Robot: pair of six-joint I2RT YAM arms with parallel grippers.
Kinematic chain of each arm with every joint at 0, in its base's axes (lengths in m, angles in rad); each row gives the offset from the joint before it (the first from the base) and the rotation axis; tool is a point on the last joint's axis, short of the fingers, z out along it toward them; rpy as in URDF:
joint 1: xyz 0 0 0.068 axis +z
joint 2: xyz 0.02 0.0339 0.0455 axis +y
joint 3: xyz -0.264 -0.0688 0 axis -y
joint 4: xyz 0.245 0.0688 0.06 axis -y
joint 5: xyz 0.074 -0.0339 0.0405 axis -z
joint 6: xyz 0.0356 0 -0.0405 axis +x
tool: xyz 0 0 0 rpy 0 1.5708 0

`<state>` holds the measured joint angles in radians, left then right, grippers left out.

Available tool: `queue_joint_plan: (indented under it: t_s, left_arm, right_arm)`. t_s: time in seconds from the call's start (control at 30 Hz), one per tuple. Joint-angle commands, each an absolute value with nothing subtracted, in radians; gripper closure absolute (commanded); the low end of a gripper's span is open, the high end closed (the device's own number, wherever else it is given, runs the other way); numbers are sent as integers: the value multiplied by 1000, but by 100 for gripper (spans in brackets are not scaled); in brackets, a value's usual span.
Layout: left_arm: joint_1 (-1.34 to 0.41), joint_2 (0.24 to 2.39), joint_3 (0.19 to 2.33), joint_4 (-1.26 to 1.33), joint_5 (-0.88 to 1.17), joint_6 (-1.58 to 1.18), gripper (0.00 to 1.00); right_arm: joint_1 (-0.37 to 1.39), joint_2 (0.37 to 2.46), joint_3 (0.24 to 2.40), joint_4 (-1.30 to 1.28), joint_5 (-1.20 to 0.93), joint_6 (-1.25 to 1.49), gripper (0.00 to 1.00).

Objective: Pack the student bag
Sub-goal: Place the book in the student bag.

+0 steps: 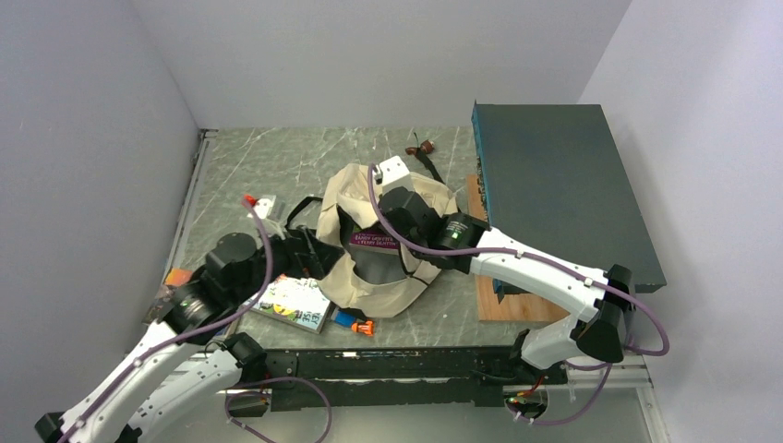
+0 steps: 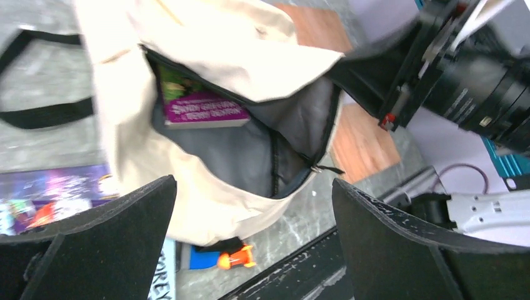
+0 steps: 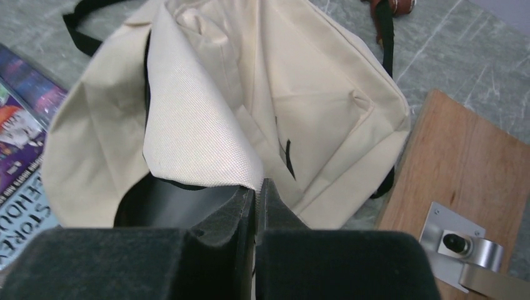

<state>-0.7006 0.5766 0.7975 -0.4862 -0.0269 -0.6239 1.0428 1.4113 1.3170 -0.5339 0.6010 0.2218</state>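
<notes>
The student bag [image 1: 369, 281], cream canvas with black straps, lies in the middle of the table with its mouth open. A purple book [image 1: 374, 240] lies inside against the grey lining, and the left wrist view shows the purple book [image 2: 200, 107] in the student bag [image 2: 206, 44] too. My right gripper [image 3: 257, 187] is shut on the edge of the student bag's [image 3: 300, 94] cream flap and holds it up. My left gripper [image 2: 253, 187] hangs open just left of the bag's mouth, with nothing between its fingers.
A colourful book [image 1: 295, 305] lies flat by the bag's near left side. A blue and orange marker [image 1: 354, 324] sits near the front edge. At the right stand a big teal box [image 1: 563, 185] and a wooden board [image 1: 503, 300]. Small items [image 1: 258, 203] lie at the left.
</notes>
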Motion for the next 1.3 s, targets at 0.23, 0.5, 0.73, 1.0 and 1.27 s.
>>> queue_joint_plan:
  t_s: [0.23,0.5,0.73,1.0,1.27]
  left_arm:
    - [-689,650,884,-1009,-385,-906,0]
    - [-689,436,674,-1131,-225,-1421,0]
    - [-688,339,548,-1117,-242,-1595,0]
    - [-689,509,512,-1101,-246,-1636,0]
    - [-687,508,521,-1164,-348,-1660,0]
  right_arm:
    - [1051,1328,1332,-572,832,78,100]
    - [1052,1329,1291,-532,730,119,96]
    - [1053,1368,1291,-499,654,136,96]
    - [1055,1366,1299,-496,625,133,92]
    - [1074,1373,1329,-594,588,122,29]
